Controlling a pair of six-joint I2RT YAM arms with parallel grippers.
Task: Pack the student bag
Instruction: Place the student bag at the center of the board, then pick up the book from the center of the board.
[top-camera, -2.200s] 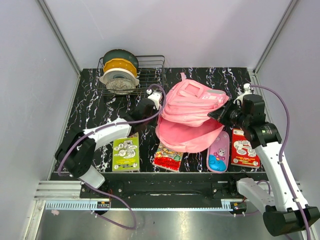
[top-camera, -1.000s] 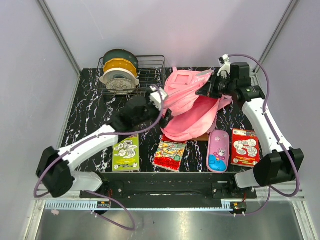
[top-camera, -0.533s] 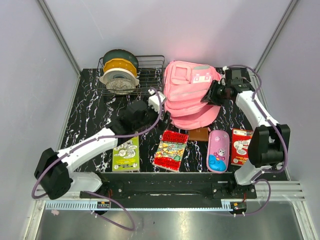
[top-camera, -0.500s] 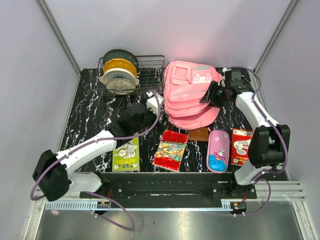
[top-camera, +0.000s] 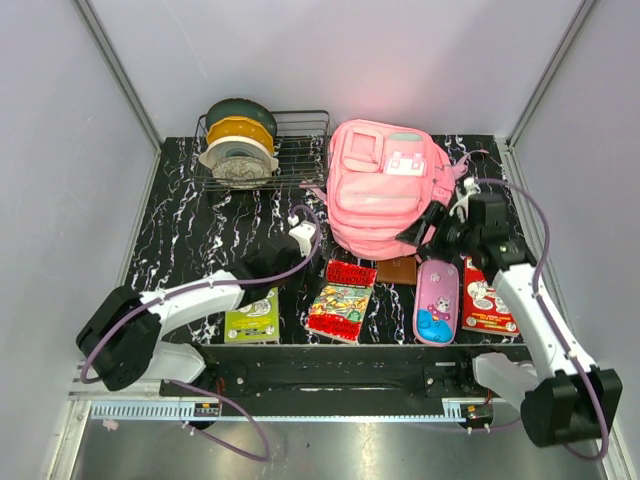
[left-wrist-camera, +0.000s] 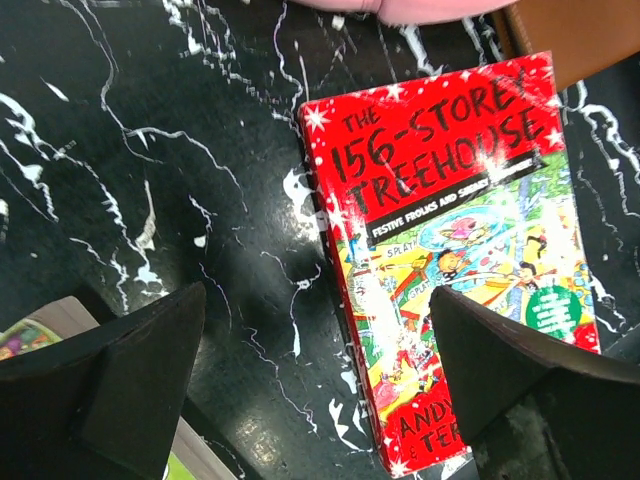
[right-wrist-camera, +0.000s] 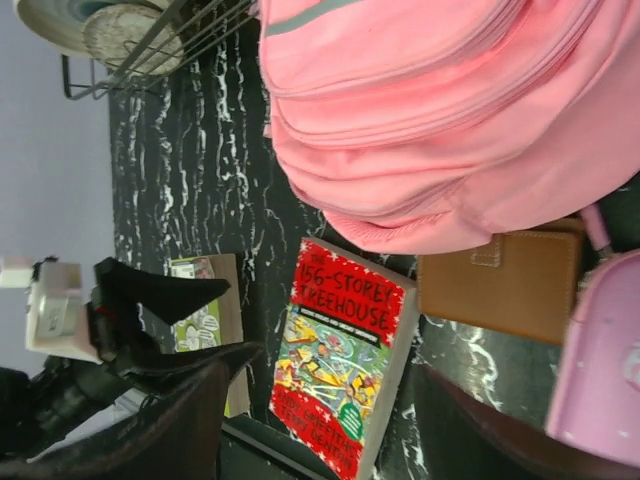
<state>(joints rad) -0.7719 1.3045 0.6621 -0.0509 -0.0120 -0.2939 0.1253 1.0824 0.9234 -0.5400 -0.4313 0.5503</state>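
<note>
While the pink student bag (top-camera: 385, 190) is lying front-up at the back of the table (top-camera: 200, 220), I am hovering my left gripper (left-wrist-camera: 315, 345), fingers wide apart, over the Treehouse book (left-wrist-camera: 450, 260), likely to pack it, my right gripper (right-wrist-camera: 320, 405) gaping empty beside the bag.

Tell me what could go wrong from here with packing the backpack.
1. The backpack lies front up with no opening showing, so nothing can go in yet.
2. The wallet sits partly hidden by its near edge; lifting the backpack may drag it.
3. The book lies flat under the open left tool, which may hit the table before gripping.
</note>
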